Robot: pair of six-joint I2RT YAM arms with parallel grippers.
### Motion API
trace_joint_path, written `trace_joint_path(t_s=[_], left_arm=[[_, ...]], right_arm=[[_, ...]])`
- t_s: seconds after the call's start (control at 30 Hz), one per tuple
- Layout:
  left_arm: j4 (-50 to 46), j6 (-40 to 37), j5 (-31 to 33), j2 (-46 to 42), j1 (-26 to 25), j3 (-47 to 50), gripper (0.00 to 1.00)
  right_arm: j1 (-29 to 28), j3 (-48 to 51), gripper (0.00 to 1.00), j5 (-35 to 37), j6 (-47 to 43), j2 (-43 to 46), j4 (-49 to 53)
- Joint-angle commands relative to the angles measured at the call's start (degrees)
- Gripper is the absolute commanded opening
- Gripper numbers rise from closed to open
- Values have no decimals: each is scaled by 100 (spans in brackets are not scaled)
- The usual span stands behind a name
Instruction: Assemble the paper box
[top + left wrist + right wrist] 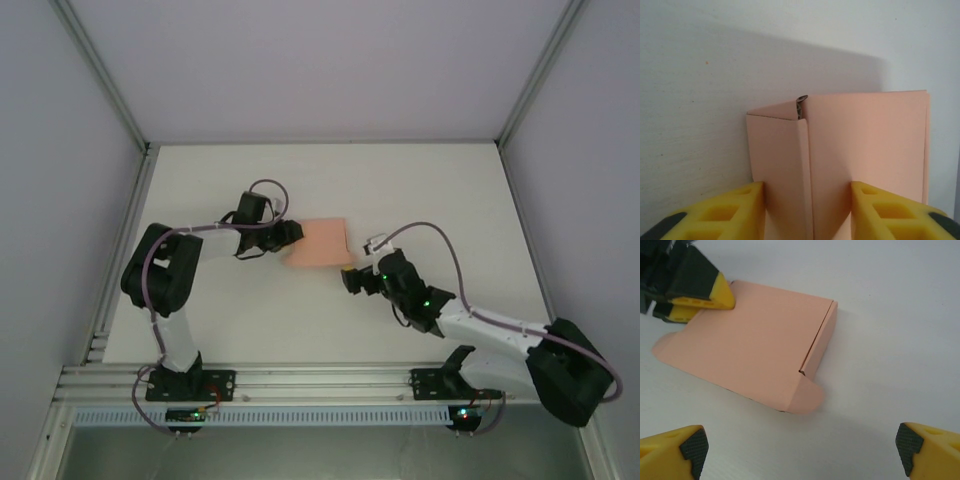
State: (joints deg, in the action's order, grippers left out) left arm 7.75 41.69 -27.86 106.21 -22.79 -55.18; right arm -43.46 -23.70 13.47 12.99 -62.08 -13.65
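The salmon-pink paper box [320, 243] lies flat on the white surface [250, 310], about midway across it and between the two arms. From the top camera it reads as a low folded rectangle.

The left pincer [288, 235] reaches in from the left and meets the box's left edge. In the left wrist view its yellow fingers [740, 212] stand on either side of the pink card [865, 150], which fills the gap between them; a folded side panel with a vertical crease runs up from between the fingers. The right wrist view shows this same pincer [702, 297] at the far left corner of the box [755, 345], one yellow finger on the top face and the other under the edge, so it is still closing on the box there.

The right pincer [348, 280] sits just beside the box's near right corner without touching it. Its jaws are spread wide, and its black-padded yellow fingertips [687, 450] sit at the two bottom corners of its own camera view with bare surface [890, 315] between them. A rounded flap [807, 397] sticks out from the box corner nearest this pincer.
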Motion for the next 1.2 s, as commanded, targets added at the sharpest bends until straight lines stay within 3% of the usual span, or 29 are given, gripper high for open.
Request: trace_joint_path(t_s=[0.0, 0.23, 0.47, 0.7, 1.0, 1.17], left_arm=[[-379, 37, 362, 417, 147, 241, 38], [1408, 720, -931, 506, 597, 1033, 32], [1835, 730, -1168, 512, 739, 1247, 31], [2598, 919, -1564, 693, 864, 1453, 32], [2636, 804, -1585, 733, 881, 1479, 32], [2740, 806, -1676, 762, 879, 1455, 37]], right_arm=[[396, -45, 99, -761, 452, 286, 311], [1536, -1208, 99, -2340, 1812, -552, 1180], [2052, -2401, 100, -4049, 2617, -2292, 1066], [2079, -3747, 98, -4958, 2657, -3946, 1412], [2058, -4110, 88, -5879, 3448, -4902, 590], [2034, -3927, 69, -6331, 4021, -5039, -538]])
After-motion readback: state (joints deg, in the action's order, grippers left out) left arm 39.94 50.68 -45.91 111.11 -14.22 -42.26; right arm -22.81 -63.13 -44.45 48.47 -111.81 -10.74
